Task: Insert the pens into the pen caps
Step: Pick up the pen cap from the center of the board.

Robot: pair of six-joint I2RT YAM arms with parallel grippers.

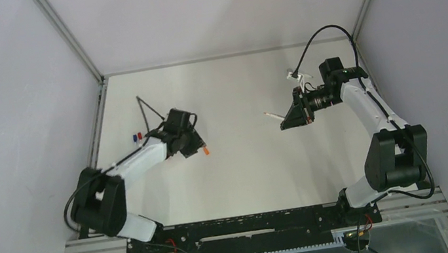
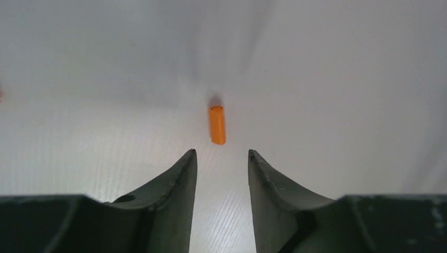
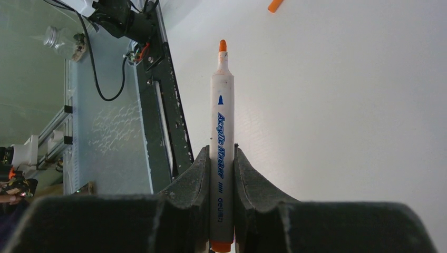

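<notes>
On the white surface, an orange plastic cap lay just ahead of the left end effector, its jaws half-parted and empty, while the right end effector clamped a white-barrelled, orange-tipped marker pen; a clean pickup likely needed those jaws centred across the cap.

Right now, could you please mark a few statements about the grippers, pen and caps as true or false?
1. The right gripper grips a white pen by its barrel. True.
2. The left gripper is clamped on the orange cap. False: its jaws stand apart, and the cap lies on the table beyond them.
3. The held pen is already capped. False: its orange tip is bare.
4. A blue cap and a red cap lie side by side near the table's left edge. True.
</notes>
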